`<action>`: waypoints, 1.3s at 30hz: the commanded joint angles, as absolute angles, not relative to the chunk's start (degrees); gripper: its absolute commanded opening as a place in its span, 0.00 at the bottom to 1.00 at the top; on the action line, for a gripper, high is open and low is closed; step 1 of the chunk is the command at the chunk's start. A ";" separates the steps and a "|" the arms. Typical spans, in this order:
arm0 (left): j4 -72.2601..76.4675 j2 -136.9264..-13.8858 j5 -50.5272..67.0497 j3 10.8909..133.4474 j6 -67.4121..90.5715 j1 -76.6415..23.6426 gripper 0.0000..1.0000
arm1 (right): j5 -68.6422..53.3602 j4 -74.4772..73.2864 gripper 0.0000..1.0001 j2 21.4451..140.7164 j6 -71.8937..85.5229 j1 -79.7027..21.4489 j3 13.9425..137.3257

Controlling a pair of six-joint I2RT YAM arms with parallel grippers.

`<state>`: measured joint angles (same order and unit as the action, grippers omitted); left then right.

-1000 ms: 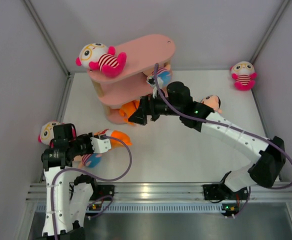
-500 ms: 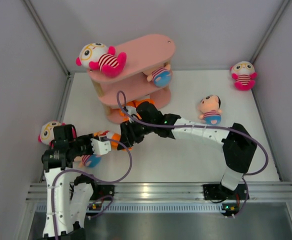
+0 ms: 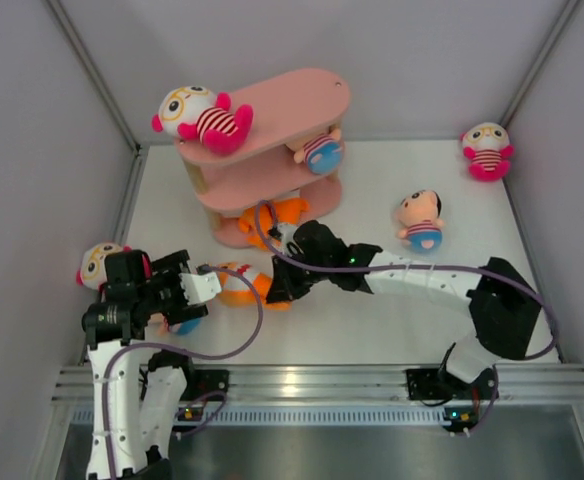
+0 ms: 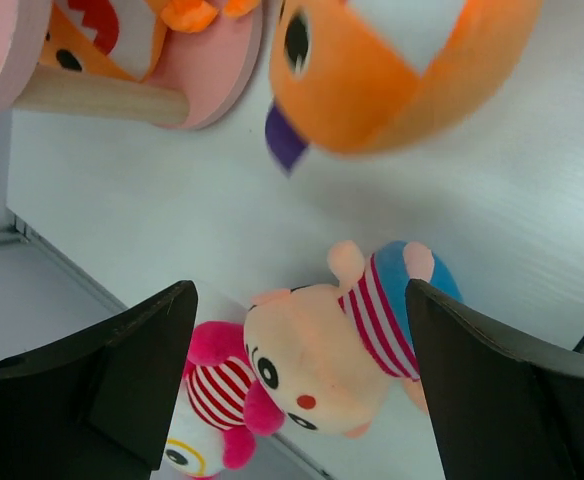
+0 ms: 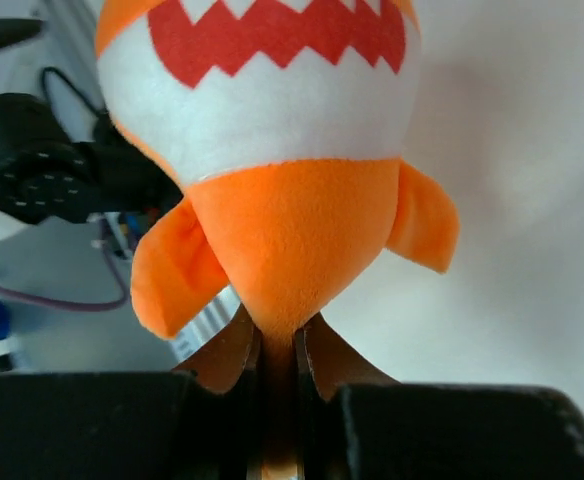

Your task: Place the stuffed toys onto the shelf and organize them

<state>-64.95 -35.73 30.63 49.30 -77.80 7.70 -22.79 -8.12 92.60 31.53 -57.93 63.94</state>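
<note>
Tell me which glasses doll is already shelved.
The doll lying on the shelf's top board, at its left end. The other two sit on the table: the far-right doll and the near-left doll.

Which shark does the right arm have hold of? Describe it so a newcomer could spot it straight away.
Find the pink three-tier shelf at the back left of the table. Just in front of its lowest board is an orange shark. Unlike the second shark on that bottom board, this one is off the shelf, its tail pinched in the right gripper.
</note>
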 commanded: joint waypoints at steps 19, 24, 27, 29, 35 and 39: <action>-60.82 -39.63 12.13 53.09 -28.48 7.56 0.92 | 26.34 -0.56 0.00 65.20 -3.42 -37.71 42.91; -60.38 -39.29 12.48 52.38 -28.39 7.56 0.93 | 33.21 20.36 0.00 70.83 -8.34 -37.88 39.12; -60.38 -38.85 12.22 52.91 -29.26 7.56 0.93 | 41.02 31.26 0.00 77.15 -18.08 -39.37 37.97; -60.47 -38.58 11.87 53.26 -29.36 7.56 0.93 | 44.82 41.54 0.00 80.23 -27.48 -39.99 35.78; -59.94 -38.67 11.78 51.95 -30.50 7.56 0.93 | 43.50 57.55 0.00 84.98 -44.55 -41.66 32.43; -59.24 -39.72 11.87 51.77 -29.45 7.56 0.93 | 44.47 60.47 0.00 88.67 -48.77 -43.06 33.83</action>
<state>-62.70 -39.05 12.27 52.27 -30.13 7.70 42.46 48.77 87.09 -41.28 -41.47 31.51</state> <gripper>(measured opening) 0.932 0.084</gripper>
